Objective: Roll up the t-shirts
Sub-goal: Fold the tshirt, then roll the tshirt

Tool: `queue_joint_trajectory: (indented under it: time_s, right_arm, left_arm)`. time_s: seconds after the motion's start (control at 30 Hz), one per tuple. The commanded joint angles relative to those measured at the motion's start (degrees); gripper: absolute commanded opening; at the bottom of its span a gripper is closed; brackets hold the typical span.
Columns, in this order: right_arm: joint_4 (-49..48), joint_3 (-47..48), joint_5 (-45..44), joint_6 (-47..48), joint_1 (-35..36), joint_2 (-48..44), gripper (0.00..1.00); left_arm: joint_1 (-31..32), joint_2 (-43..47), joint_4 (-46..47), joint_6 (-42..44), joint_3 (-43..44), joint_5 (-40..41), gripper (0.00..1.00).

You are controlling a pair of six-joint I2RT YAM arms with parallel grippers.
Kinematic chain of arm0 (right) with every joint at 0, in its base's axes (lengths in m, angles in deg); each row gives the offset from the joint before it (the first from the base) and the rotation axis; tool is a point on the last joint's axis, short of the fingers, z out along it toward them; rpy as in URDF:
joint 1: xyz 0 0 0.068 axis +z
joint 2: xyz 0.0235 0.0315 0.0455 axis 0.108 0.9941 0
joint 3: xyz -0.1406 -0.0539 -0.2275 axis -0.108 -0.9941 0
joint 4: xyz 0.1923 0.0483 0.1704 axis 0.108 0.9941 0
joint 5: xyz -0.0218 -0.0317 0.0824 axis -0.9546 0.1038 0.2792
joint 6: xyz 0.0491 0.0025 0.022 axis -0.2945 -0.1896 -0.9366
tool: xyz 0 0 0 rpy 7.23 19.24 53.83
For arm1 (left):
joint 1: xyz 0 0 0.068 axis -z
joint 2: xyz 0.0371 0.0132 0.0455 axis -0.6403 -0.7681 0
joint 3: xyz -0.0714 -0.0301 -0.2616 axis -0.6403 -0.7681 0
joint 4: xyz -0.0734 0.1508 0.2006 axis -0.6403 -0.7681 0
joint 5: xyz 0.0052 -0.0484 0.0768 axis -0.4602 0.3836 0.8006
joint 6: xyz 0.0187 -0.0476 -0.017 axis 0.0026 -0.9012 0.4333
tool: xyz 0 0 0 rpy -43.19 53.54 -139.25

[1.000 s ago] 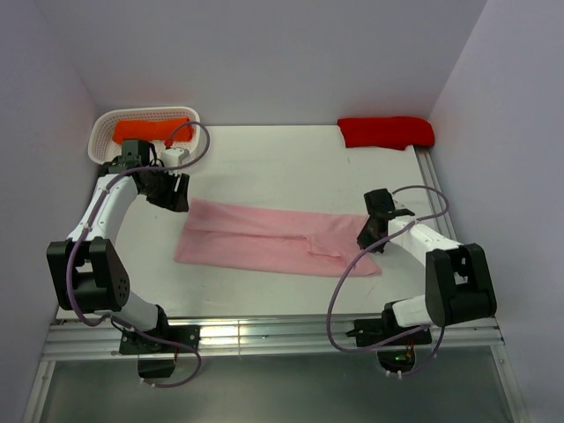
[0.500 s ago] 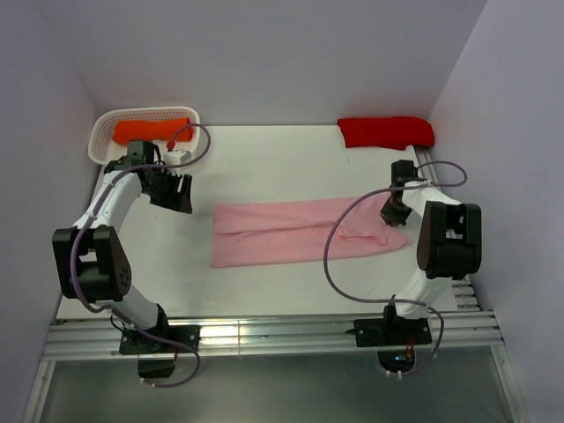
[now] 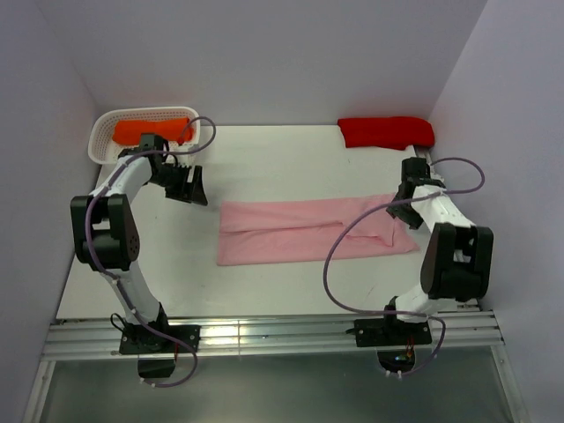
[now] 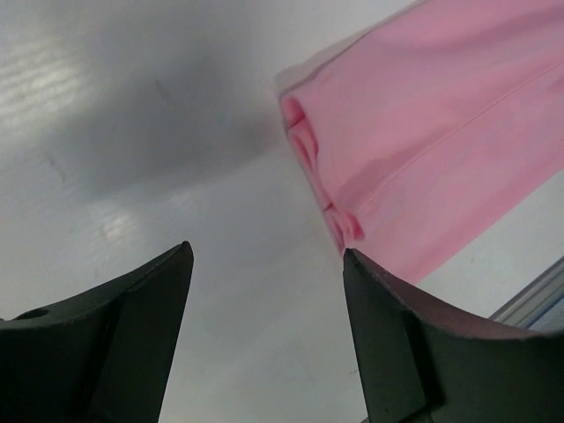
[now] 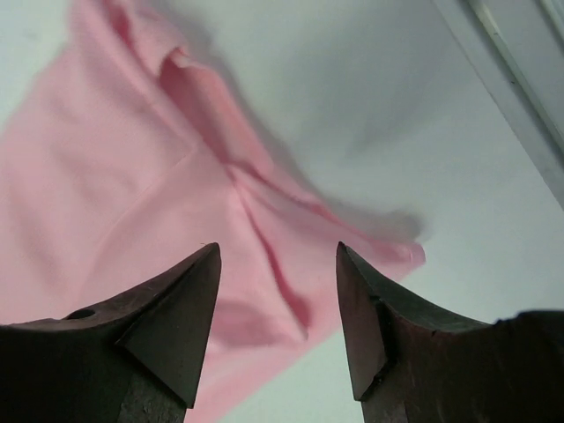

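The light pink t-shirt (image 3: pixel 313 231) lies flat on the table (image 3: pixel 282 163), folded into a long narrow band that runs from left of the middle towards the right edge. From above, its right end is partly covered by the right gripper (image 3: pixel 404 211), and the right arm's purple cable (image 3: pixel 328 264) loops across the cloth there. How many layers the band has cannot be made out. In the right wrist view the right gripper (image 5: pixel 278 249) stands with its fingers wide apart and nothing between them. It is over the rumpled end of the pink shirt (image 5: pixel 132 176), where a fold and a corner show, though the cloth is blurred and its near part is hidden behind the fingers. The left gripper (image 3: pixel 192 187) is just off the band's left end. Its own camera shows the left gripper (image 4: pixel 266 256) spread wide over bare table and gripping nothing, with the shirt's folded left edge (image 4: pixel 423 150) ahead and cut off by the frame. At the far left corner the orange bundle (image 3: pixel 150 129) sits in a white basket (image 3: pixel 101 132), its near side hidden by the basket wall and the left arm's cable. The red bundle (image 3: pixel 386 131) lies at the far right corner against the back wall.
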Motion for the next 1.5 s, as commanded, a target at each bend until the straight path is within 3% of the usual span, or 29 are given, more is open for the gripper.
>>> queue_joint_trajectory:
  time_s: [0.0, 0.13, 0.27, 0.33, 0.37, 0.47, 0.6, 0.73, 0.9, 1.1, 1.27, 1.47]
  right_arm:
    - [2.8, -0.9, -0.1, -3.2, 1.6, -10.9, 0.62]
    - [3.1, -2.8, 2.6, -9.0, 9.7, -17.9, 0.62]
    - [1.3, -2.0, 3.3, -19.0, 28.0, -18.8, 0.54]
    - [-0.2, -1.4, 2.4, -22.5, 33.5, -18.2, 0.51]
    - [-1.7, -0.9, 2.2, -24.9, 38.7, -16.7, 0.5]
    - [-3.3, 2.9, 1.0, -28.4, 45.7, -10.4, 0.49]
    - [-1.6, 13.1, -1.0, -30.5, 57.3, 1.4, 0.49]
    - [1.9, 28.3, -0.8, -30.6, 63.9, 15.0, 0.49]
    - [6.3, 43.6, -0.9, -30.8, 68.7, 25.7, 0.49]
    - [7.8, 51.8, 0.6, -30.9, 70.7, 33.6, 0.49]
    - [8.5, 52.5, 1.0, -31.8, 72.0, 36.3, 0.49]
    - [8.1, 50.3, 1.2, -32.7, 72.9, 36.7, 0.49]
  left_arm:
    - [0.4, -4.7, -0.4, -1.8, 5.7, -9.1, 0.75]
    - [0.7, -8.4, 0.3, -4.3, 8.0, -11.8, 0.75]
    - [2.9, -11.2, 1.6, -6.5, 8.0, -12.4, 0.74]
    - [3.5, -12.6, 0.6, -7.3, 8.1, -12.5, 0.72]
    - [4.0, -12.8, 0.5, -7.3, 7.8, -13.2, 0.72]
    - [4.0, -12.6, 1.4, -9.1, 6.0, -14.5, 0.73]
    - [4.1, -13.1, 2.2, -11.9, 5.4, -13.3, 0.72]
    - [4.1, -14.2, 2.2, -12.4, 5.9, -10.8, 0.71]
    - [4.3, -16.3, 1.0, -10.3, 6.5, -10.3, 0.69]
    - [4.4, -18.9, -0.5, -8.7, 7.7, -11.5, 0.67]
    - [4.7, -20.3, -0.5, -8.8, 8.6, -11.1, 0.61]
    - [5.6, -21.2, 0.3, -9.5, 9.7, -8.9, 0.45]
